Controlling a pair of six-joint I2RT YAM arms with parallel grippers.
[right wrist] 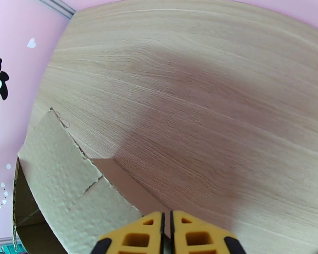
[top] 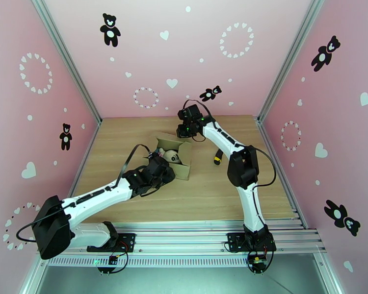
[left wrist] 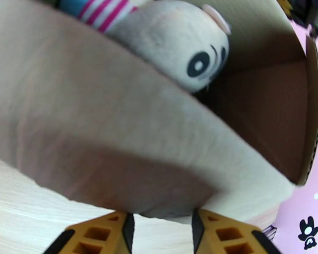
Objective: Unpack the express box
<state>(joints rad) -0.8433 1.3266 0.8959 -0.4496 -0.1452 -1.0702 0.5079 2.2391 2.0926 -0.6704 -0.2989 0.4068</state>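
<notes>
Tabletop [top: 208, 192] under express box [top: 184, 170], pink teddy-print walls [top: 184, 45]

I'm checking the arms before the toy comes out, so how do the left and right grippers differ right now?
The left gripper has its fingers clearly apart; the right gripper has them almost together, just a slit between. The left gripper is at the near side of the express box; the right gripper is past its far flap, over the table. Both have yellow fingers.
</notes>
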